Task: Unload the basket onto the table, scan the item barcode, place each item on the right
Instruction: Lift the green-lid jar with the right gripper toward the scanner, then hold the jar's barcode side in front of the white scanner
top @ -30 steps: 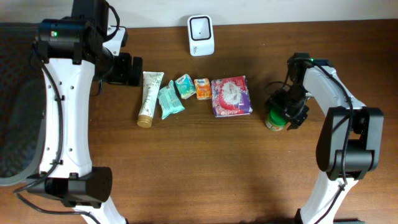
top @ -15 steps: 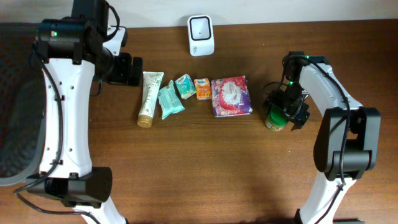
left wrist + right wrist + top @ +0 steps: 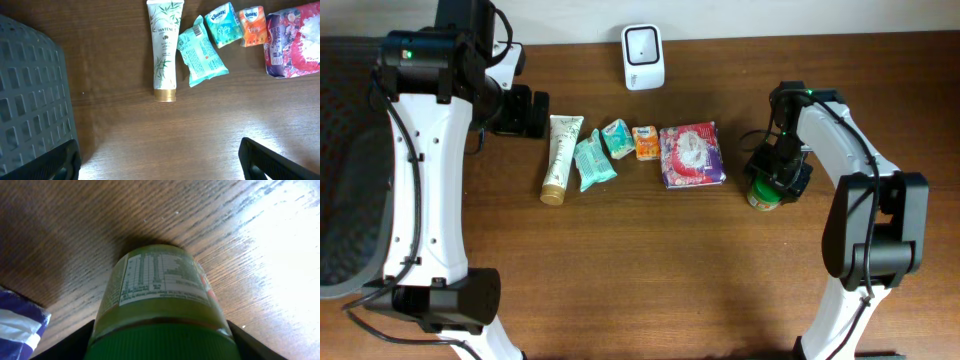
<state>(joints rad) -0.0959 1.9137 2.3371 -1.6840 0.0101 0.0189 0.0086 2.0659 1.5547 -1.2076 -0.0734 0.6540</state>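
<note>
A jar (image 3: 761, 194) with a green lid and a printed label (image 3: 160, 280) stands on the table at the right. My right gripper (image 3: 777, 176) comes down over it, and in the right wrist view its black fingers (image 3: 70, 342) sit at both sides of the lid, and the right gripper (image 3: 161, 347) is still closing on the jar. The white scanner (image 3: 643, 56) stands at the back centre. At the far left my left gripper (image 3: 527, 112) hangs open over bare wood, and the left wrist view of the left gripper (image 3: 160, 167) shows nothing between its fingers.
A row of items lies mid-table: a Pantene tube (image 3: 560, 158), a teal packet (image 3: 593, 162), a tissue pack (image 3: 617, 138), an orange pack (image 3: 645, 142) and a purple package (image 3: 692, 155). A dark grey basket (image 3: 30, 100) sits at the left edge.
The right arm has shifted slightly left over the jar and its fingers have narrowed towards the lid. The left arm and the row of items have not moved.
</note>
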